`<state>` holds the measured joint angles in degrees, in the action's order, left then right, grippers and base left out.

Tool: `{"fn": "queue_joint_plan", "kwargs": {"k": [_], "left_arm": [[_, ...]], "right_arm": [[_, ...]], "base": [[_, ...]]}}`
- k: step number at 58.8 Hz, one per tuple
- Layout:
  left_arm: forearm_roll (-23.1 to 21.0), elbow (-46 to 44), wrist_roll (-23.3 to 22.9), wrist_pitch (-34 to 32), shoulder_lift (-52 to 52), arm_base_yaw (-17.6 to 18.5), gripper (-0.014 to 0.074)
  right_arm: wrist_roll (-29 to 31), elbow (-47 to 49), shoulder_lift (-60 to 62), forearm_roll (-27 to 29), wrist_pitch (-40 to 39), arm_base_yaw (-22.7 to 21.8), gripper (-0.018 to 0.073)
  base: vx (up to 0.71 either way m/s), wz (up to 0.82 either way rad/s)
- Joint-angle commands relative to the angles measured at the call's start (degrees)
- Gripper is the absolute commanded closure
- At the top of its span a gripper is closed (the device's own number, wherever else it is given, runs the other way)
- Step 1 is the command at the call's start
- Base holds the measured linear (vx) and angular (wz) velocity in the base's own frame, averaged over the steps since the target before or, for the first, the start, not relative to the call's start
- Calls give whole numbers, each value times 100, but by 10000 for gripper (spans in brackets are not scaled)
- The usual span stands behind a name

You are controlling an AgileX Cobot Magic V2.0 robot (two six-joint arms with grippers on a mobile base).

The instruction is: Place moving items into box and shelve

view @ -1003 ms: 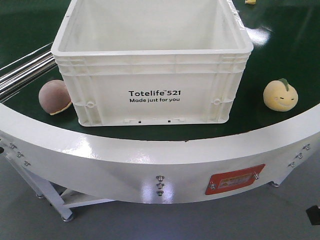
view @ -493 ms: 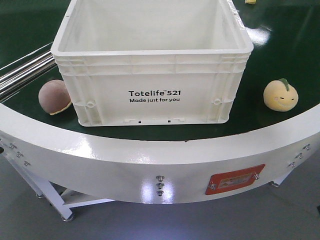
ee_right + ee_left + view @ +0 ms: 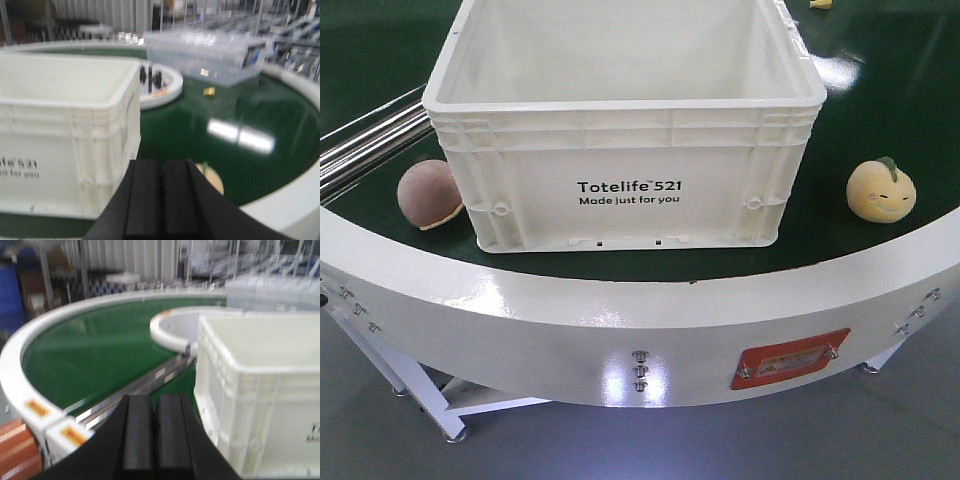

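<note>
Sitting outside the box (image 3: 620, 190) — brown ball (image 3: 428, 194) just left of it, yellow ball (image 3: 880, 190) well right. Nothing packed or shelved yet. Pads together, empty: left gripper (image 3: 155, 440), right gripper (image 3: 161, 205).

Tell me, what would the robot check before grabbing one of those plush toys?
1. White crate open on top, nothing visible inside: ok.
2. Brown-pink plush ball on the green belt, beside the crate's left side: ok.
3. Yellow plush fruit on the belt, clear of the crate's right side: ok.
4. Left tool open for grasping: not ok, shut and empty.
5. Right tool open: not ok, shut and empty.
6. Belt stopped: ok.
</note>
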<state>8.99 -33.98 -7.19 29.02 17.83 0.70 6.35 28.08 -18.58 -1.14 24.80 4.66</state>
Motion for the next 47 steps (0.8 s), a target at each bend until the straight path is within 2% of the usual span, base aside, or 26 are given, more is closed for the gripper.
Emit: {"fn": "queue_joint_plan", "kwargs": {"k": [1,8,17,24,30,37,41,47], "left_arm": [[18,-161,-51,-22,383,23,619],[18,-110,-56,412,680,23,619],[-12,68,-68,462,830,23,615],[-22,92,-80,542,875,23,563],[-22,92,-80,521,875,23,424],[-22,92,-75,516,875,23,241],[-22,92,-75,516,875,23,165],[-22,92,-75,516,875,23,101]], "right_arm": [[41,196,-463,204,-162,4,575],[41,188,-937,387,208,4,575],[25,188,-1489,402,287,4,571],[24,188,-1825,402,294,4,503],[24,188,-2123,402,293,4,342],[-62,221,-2409,394,263,4,90],[-129,325,-2589,394,255,4,-50],[-406,602,-2990,161,273,-1,-148]], "base": [[0,0],[0,0],[0,0],[0,0],[0,0],[0,0],[0,0],[0,0]]}}
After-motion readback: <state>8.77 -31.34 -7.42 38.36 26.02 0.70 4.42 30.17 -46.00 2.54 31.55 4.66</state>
